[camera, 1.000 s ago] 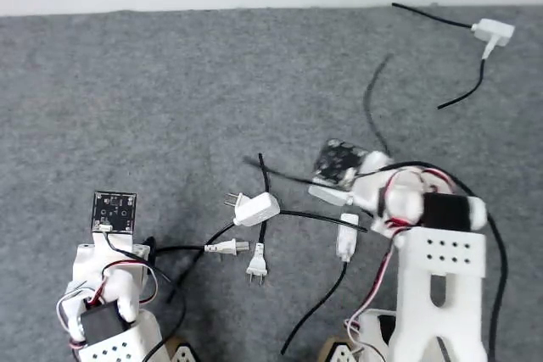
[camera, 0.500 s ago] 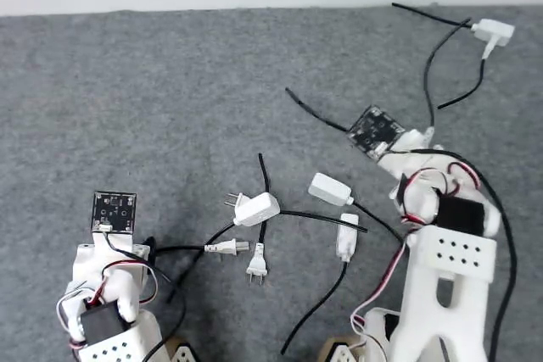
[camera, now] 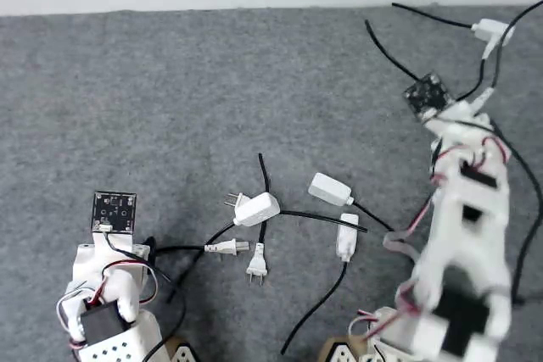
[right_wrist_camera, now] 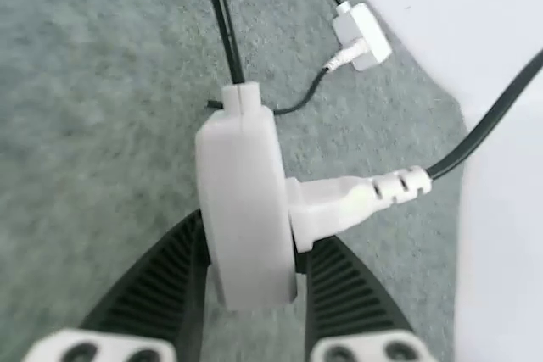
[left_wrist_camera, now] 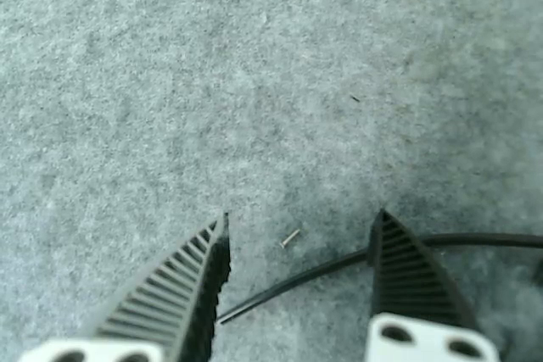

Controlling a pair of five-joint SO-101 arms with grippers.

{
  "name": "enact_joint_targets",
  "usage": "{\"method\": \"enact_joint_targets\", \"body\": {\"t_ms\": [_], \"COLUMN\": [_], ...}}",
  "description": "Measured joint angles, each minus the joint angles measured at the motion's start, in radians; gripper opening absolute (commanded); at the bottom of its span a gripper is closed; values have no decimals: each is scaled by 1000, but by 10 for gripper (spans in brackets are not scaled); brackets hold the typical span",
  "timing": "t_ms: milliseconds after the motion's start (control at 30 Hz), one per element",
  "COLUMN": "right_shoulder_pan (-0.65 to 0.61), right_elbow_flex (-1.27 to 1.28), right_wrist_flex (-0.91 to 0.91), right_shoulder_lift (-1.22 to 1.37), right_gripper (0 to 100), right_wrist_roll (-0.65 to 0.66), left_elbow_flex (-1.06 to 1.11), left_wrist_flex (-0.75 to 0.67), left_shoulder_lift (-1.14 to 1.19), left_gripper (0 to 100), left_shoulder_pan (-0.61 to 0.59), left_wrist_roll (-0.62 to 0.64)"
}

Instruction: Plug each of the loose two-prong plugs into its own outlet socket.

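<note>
My right gripper (right_wrist_camera: 257,242) is shut on a white outlet socket (right_wrist_camera: 244,184), held above the carpet. A white two-prong plug (right_wrist_camera: 339,199) sits in the socket's side, its black cable trailing off. In the high view this arm (camera: 462,209) stretches to the far right back, near another white socket (camera: 493,31). My left gripper (left_wrist_camera: 301,218) stands open low over the carpet, a black cable (left_wrist_camera: 322,271) crossing between its fingers. Loose plugs (camera: 254,208), (camera: 224,247), (camera: 257,266) lie mid-table beside three white sockets (camera: 329,188), (camera: 347,236).
Grey carpet covers the table (camera: 170,99), and a white wall edge runs along the back. Black cables loop around the middle plugs and along the right arm. A tiny metal bit (left_wrist_camera: 290,237) lies between the left fingers.
The right arm has swung from mid-table to the far right back, carrying the socket and its cables with it. The left arm and the mid-table plugs have stayed put.
</note>
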Motion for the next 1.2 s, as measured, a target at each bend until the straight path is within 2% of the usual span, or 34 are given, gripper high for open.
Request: {"method": "enact_joint_targets", "body": {"t_ms": [400,867,967,1100,1200], "right_shoulder_pan": [52,2,-34,-52,-44], "right_elbow_flex": [-891,-1952,-2070,-2090,-2090], "right_wrist_flex": [-12,-23,-23,-23,-23], "right_shoulder_lift": [872,1653,1751,1780,1780], "right_gripper": [9,9,9,16,124], "right_wrist_roll": [-213,-230,-181,-163,-175], "left_elbow_flex": [0,0,0,0,0], "left_wrist_flex": [0,0,0,0,0], "left_shoulder_lift": [0,0,0,0,0], "left_gripper": [249,249,249,249,249], "left_shoulder_pan": [0,0,0,0,0], "left_wrist_roll": [0,0,0,0,0]}}
